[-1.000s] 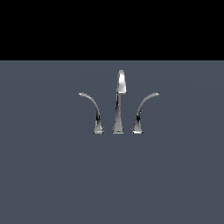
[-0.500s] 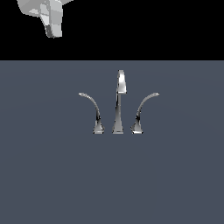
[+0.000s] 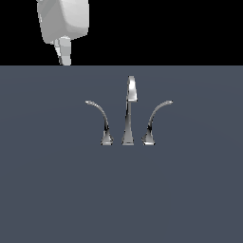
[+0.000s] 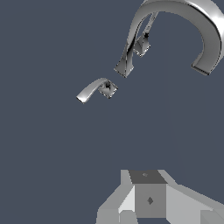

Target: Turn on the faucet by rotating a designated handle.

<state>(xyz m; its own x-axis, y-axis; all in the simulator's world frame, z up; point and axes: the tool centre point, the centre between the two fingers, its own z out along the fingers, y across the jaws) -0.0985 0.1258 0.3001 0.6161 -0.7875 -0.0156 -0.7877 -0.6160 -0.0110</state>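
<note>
The chrome faucet stands on the grey surface in the exterior view, with its tall curved spout (image 3: 129, 114) in the middle. The handle (image 3: 99, 116) is the slim lever on the exterior view's left, its thin tip bending leftward. The mirror-image lever (image 3: 155, 118) arches rightward. My gripper (image 3: 65, 58) hangs high at the exterior view's upper left, well away from the faucet, with its fingers together and holding nothing. In the wrist view the gripper (image 4: 150, 192) is far from the handle (image 4: 92, 89), and the spout (image 4: 183, 13) curves large beyond it.
The flat grey surface (image 3: 57, 190) carries only the faucet set. Above its far edge the background is black.
My gripper has come further down into the exterior view from the upper left; one second ago it was out of view. The faucet has not moved.
</note>
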